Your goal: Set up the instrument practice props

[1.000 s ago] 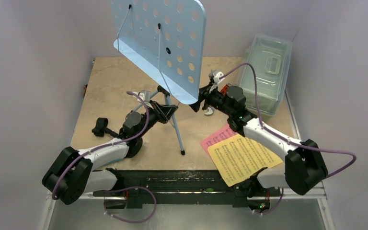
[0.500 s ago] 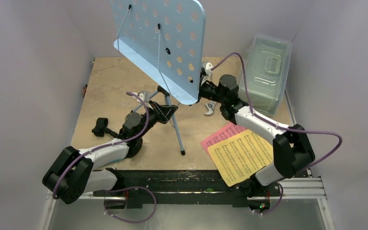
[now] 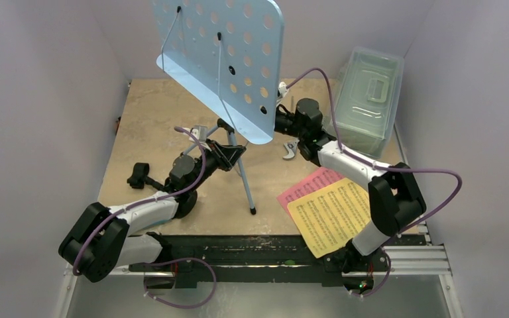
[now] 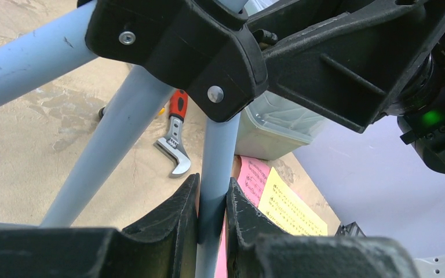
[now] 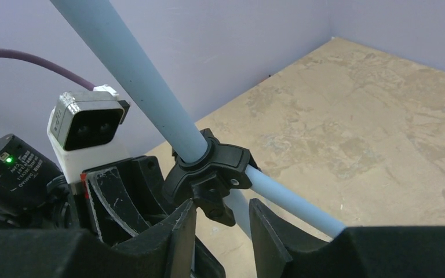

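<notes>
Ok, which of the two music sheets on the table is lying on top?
The yellow sheet. It lies over the pink sheet, which shows only along the yellow one's upper left edge.

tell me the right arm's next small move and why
Probably close the right gripper on the black collar of the music stand. Its jaws stand apart with the collar's lower part in the gap, while the left gripper is shut on one blue leg, so a second grip would likely steady the stand.
</notes>
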You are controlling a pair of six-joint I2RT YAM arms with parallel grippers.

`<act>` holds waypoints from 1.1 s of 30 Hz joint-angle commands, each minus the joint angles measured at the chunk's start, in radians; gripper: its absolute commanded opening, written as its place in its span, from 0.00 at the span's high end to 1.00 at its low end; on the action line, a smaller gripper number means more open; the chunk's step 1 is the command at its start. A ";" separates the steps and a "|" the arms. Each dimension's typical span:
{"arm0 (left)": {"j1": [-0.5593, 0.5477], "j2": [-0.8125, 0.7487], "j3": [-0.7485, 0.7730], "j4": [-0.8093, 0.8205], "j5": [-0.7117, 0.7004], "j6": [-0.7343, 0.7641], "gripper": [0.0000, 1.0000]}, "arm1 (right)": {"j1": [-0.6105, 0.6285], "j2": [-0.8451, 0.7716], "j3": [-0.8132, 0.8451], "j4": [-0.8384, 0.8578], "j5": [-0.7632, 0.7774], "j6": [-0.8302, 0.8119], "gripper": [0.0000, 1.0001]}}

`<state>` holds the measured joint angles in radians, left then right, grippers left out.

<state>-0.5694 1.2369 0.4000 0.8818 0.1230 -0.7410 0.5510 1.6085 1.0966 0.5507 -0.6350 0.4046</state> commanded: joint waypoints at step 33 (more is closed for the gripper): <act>0.006 0.024 -0.031 -0.286 -0.001 -0.069 1.00 | 0.000 -0.244 -0.263 0.311 0.036 0.803 0.27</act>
<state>-0.5831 1.2278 0.4015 0.8639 0.1921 -0.7593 0.5426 1.4925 0.8146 0.9009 -0.5423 1.4746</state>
